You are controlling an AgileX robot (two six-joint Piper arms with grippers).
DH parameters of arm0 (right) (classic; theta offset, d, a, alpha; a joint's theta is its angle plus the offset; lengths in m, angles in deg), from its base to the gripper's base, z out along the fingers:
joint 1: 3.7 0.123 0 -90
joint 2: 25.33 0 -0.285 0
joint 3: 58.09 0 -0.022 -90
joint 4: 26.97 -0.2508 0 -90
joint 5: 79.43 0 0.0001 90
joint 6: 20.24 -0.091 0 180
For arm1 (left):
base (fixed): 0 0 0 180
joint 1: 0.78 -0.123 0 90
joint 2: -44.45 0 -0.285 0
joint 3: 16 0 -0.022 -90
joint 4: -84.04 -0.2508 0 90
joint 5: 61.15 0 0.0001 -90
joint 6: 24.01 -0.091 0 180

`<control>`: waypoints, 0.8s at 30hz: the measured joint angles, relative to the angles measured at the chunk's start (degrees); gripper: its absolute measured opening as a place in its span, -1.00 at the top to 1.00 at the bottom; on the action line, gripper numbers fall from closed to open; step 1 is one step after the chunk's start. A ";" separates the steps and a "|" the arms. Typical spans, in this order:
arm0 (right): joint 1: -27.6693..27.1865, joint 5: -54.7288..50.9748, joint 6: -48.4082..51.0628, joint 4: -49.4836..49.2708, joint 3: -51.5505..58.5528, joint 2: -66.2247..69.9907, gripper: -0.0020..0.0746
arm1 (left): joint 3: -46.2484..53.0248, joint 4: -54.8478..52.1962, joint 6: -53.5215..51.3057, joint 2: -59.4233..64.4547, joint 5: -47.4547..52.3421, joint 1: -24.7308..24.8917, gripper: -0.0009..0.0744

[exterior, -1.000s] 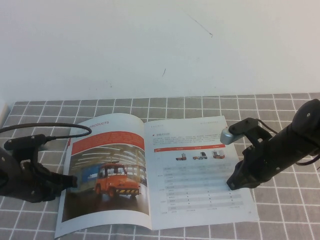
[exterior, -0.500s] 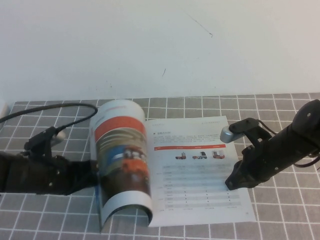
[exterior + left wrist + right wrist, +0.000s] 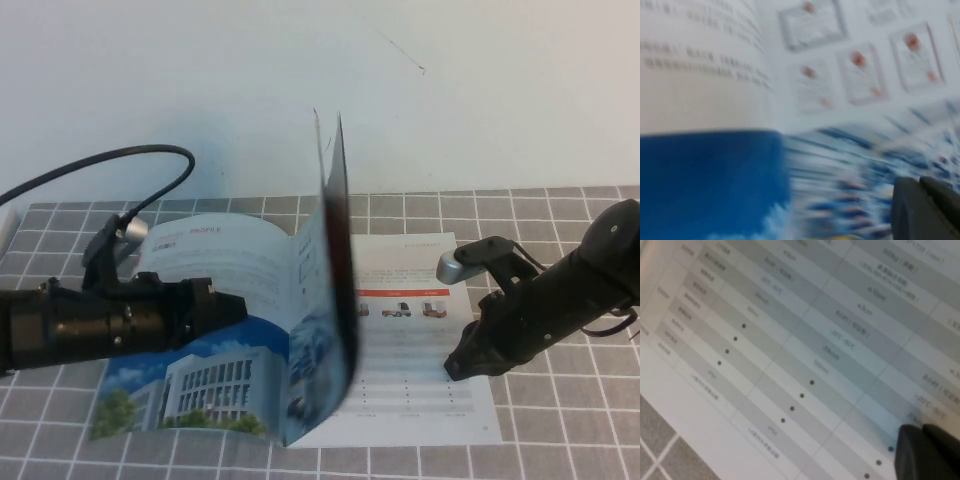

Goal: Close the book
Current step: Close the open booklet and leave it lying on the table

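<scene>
Book [image 3: 335, 260] pages upright beside your left hand [image 3: 232, 306] may drop onto the right hand [image 3: 459, 366] pinning the opposite page; grips unreadable.

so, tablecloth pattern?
Grey tablecloth, white grid lines; high view. Left claw beside lifted glossy pages; right claw on printed right page.

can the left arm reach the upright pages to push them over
Probably yes: the left gripper sits beside the upright pages, nothing between them. But the right gripper rests on the right-hand page, where those pages would land, so it may get in the way.
</scene>
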 joint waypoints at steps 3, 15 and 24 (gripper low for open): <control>0.00 -0.10 0.00 0.22 -0.10 0.00 0.95 | 0.00 -1.09 0.07 -1.62 -6.35 -1.04 0.99; 0.00 -0.78 -0.32 1.09 -0.58 0.39 0.95 | 0.00 -25.11 10.83 -9.19 -32.98 -2.82 0.99; 0.00 -2.24 -0.45 2.93 -0.72 0.39 0.95 | 0.00 -22.66 11.89 -8.45 -39.93 -2.82 0.99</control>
